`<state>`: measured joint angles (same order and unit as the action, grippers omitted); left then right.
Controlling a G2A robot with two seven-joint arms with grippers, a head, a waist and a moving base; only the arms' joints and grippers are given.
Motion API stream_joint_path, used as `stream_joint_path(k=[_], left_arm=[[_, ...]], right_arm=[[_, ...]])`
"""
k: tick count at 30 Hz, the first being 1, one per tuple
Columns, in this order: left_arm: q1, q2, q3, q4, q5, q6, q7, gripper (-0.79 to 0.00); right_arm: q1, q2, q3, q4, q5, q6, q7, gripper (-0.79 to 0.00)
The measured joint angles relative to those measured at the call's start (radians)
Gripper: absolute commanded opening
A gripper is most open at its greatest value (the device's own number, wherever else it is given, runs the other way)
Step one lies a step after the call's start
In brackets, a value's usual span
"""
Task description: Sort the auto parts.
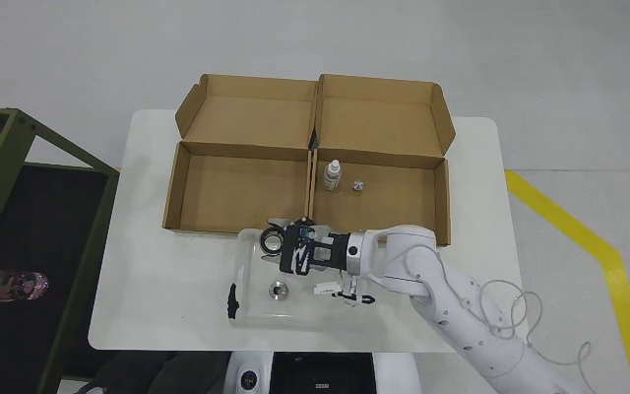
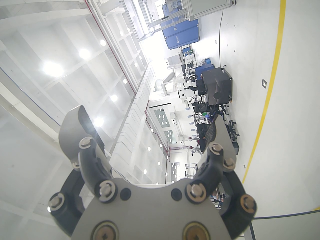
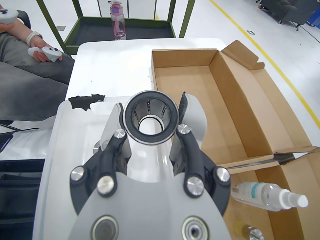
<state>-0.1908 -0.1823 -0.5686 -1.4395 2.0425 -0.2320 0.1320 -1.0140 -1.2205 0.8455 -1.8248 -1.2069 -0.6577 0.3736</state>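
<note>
Cardboard left box (image 1: 236,192) and right box (image 1: 394,192) stand side by side in the top view. The right gripper (image 1: 281,246) clamps a black-rimmed linear bearing (image 1: 270,239) above the clear tray (image 1: 246,310).

In the left wrist view, the left gripper (image 2: 147,118) has its fingers spread and holds nothing.

In the right wrist view, the bearing (image 3: 151,95) sits pinched between the fingers.

A black-rimmed cylindrical bearing (image 3: 160,111) is clamped in the right tool (image 3: 151,111) over the clear tray (image 1: 256,271). A small round part (image 1: 279,291) is seen in that tray, a second part (image 1: 358,184) in the right cardboard box (image 1: 404,207) beside a spray bottle (image 1: 334,175).
</note>
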Motion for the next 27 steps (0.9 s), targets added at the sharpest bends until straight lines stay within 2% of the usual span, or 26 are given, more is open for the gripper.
stream_joint_path(k=[15,27], left_arm=[[0.0,0.0,0.0,0.0,0.0,0.0,0.0,0.0],[0.0,0.0,0.0,0.0,0.0,0.0,0.0,0.0]], right_arm=[[0.115,-0.032,-0.02,0.107,0.026,0.063,-0.031,-0.785],[0.251,-0.081,-0.073,0.31,0.052,0.147,-0.052,-0.785]])
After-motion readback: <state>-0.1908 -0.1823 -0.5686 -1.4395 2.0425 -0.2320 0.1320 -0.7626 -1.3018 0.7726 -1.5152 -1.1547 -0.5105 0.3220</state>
